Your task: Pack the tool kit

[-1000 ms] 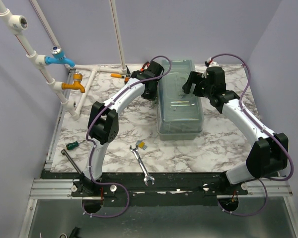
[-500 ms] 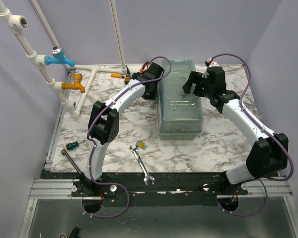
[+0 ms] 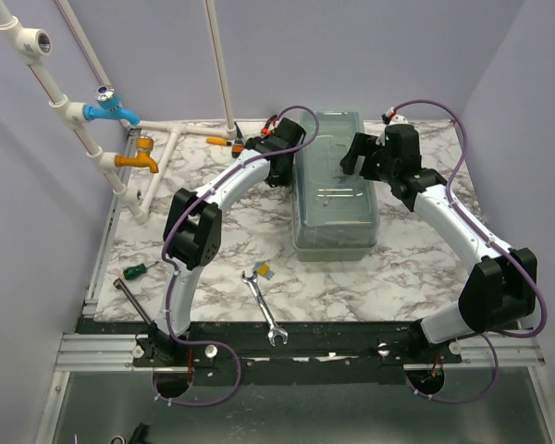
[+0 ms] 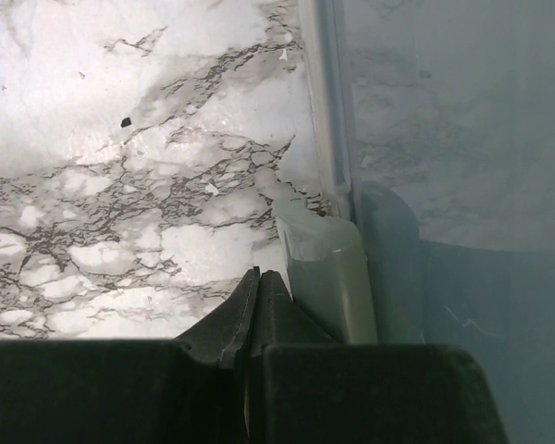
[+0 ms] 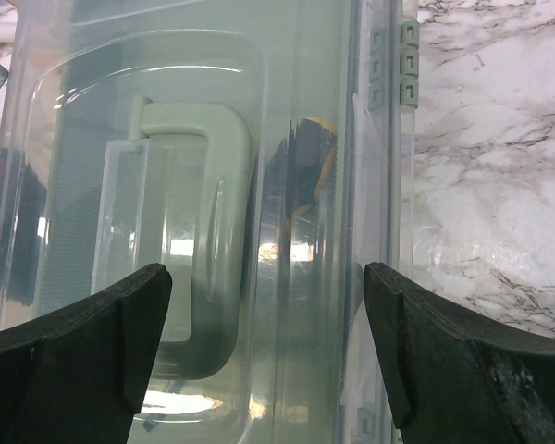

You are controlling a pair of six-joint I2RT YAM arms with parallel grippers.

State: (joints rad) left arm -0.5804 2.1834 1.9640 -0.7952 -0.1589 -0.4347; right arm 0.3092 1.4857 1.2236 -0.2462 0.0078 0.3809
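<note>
The grey-green toolbox (image 3: pixel 336 190) stands on the marble table with its translucent lid down. My left gripper (image 3: pixel 282 174) is at the box's left side. In the left wrist view it (image 4: pixel 259 275) is shut and empty, with its tips just beside a pale green latch (image 4: pixel 326 268) on the box wall (image 4: pixel 462 139). My right gripper (image 3: pixel 351 157) hovers over the far right of the lid. In the right wrist view it (image 5: pixel 268 277) is open, with fingers (image 5: pixel 92 342) wide apart above the lid. The handle (image 5: pixel 213 240) and a yellow-black tool (image 5: pixel 316 162) show inside.
A wrench (image 3: pixel 264 308), a small yellow part (image 3: pixel 263 271), a green-handled screwdriver (image 3: pixel 139 270) and a black bar (image 3: pixel 134 301) lie near the front. An orange-handled tool (image 3: pixel 220 141) lies at the back. White pipes with blue (image 3: pixel 111 111) and orange (image 3: pixel 137 159) taps stand at the left.
</note>
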